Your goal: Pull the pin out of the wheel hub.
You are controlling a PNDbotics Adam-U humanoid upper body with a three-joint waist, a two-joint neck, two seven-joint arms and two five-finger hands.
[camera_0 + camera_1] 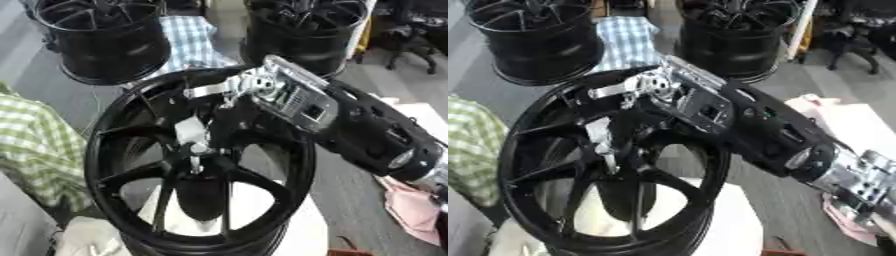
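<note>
— While the right arm comes in from the right side, where is the right hand point(636, 92)?
— It reaches over the top of the big black wheel hub point(197, 165) and down to its middle. Its fingers point(188, 131) point down at the centre.

— Is the hand holding something?
— A small silver pin point(194, 159) stands upright in the centre of the hub, just under the pale fingertips. The fingers look closed round the top of the pin.

— Where is the wheel hub?
— It sits on a white surface point(297, 230), close to the near edge, tilted so its spokes face up.

— And the left hand?
— It shows in neither view.

— What else is around?
— Two more black wheels stand on the floor, well beyond the hub, one on the left point(109, 37) and one on the right point(302, 30). A blue checked cloth point(627, 42) lies between them. A green checked cloth point(31, 150) is at the left, and a pink cloth point(411, 210) lies at the right.
</note>
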